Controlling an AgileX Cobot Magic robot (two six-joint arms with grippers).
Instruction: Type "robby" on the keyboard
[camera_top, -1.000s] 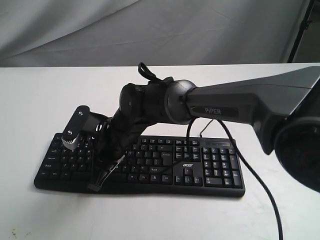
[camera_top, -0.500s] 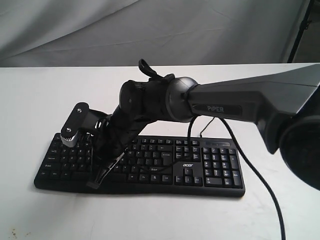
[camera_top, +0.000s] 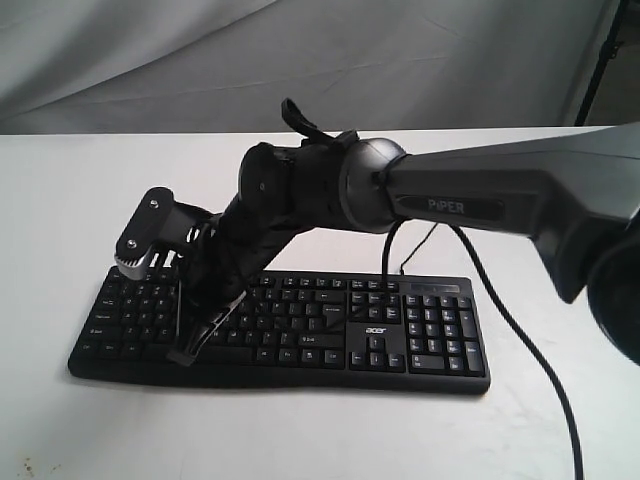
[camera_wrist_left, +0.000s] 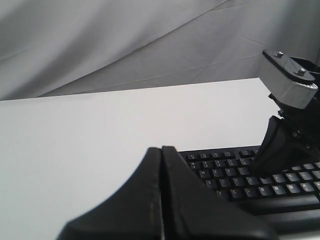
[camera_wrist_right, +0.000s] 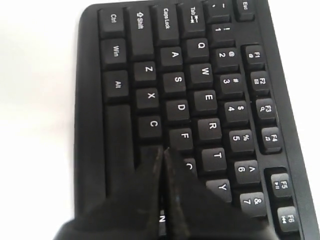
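The black keyboard lies on the white table, with its acer logo toward the right. My right arm reaches across it from the right. Its gripper hangs shut over the keyboard's left half, near the front edge. In the right wrist view the right gripper has its closed tips just past the C key, over the bottom letter row, with N showing between the fingers. Whether the tips touch a key is hidden. My left gripper is shut and empty, left of the keyboard.
A black cable hangs from the right arm and runs over the number-pad end to the table front. Grey cloth hangs behind the table. The right wrist's camera block stands over the keys.
The right gripper and its wrist have lifted and shifted slightly left over the keyboard; the tip now sits higher above the front key rows.
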